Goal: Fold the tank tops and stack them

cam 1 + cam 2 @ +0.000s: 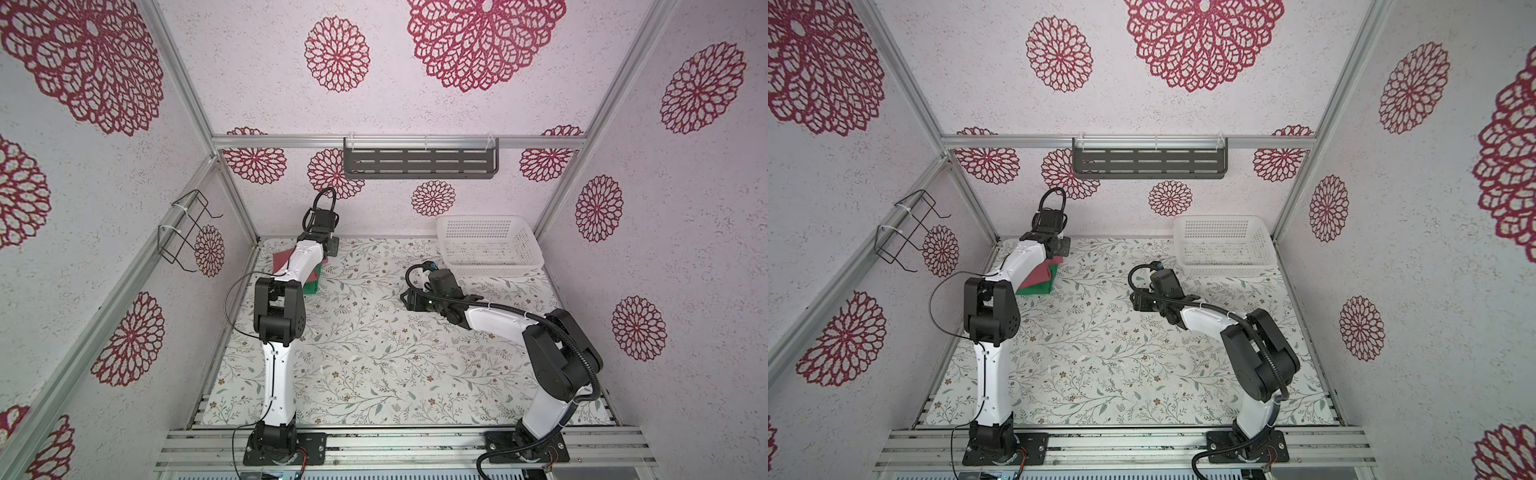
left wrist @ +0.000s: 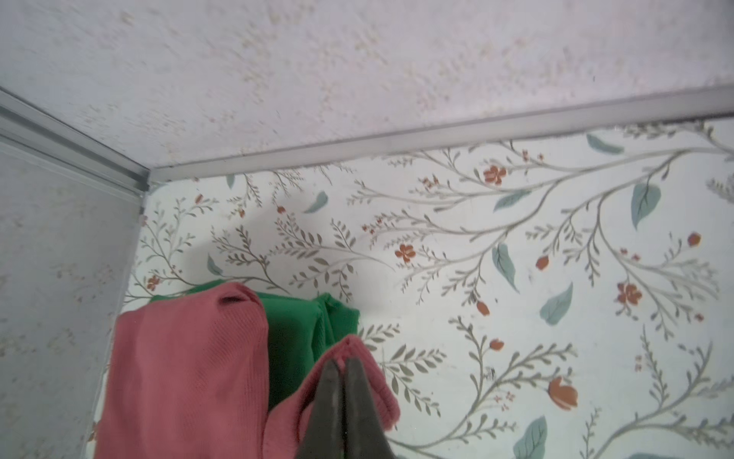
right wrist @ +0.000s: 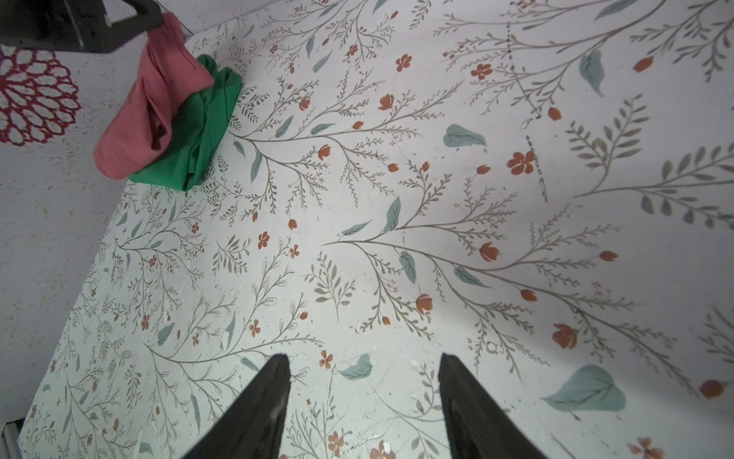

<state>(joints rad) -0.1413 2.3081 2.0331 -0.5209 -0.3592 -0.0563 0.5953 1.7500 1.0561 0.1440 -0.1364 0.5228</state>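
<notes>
White tabletop [image 1: 374,353] printed with leafy sprigs and red flowers, filling the lower centre in both top views, bright green cloth tank top [image 1: 1038,290] upper left, white perforated plastic basket [image 1: 494,270] upper right

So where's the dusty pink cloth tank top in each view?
Top view: pink tank top back left, under left arm.
Top view: it, same corner.
Left wrist: it is pinched in shut fingers.
Right wrist: it is by the wall.
Landmark: bright green cloth tank top beneath.
</notes>
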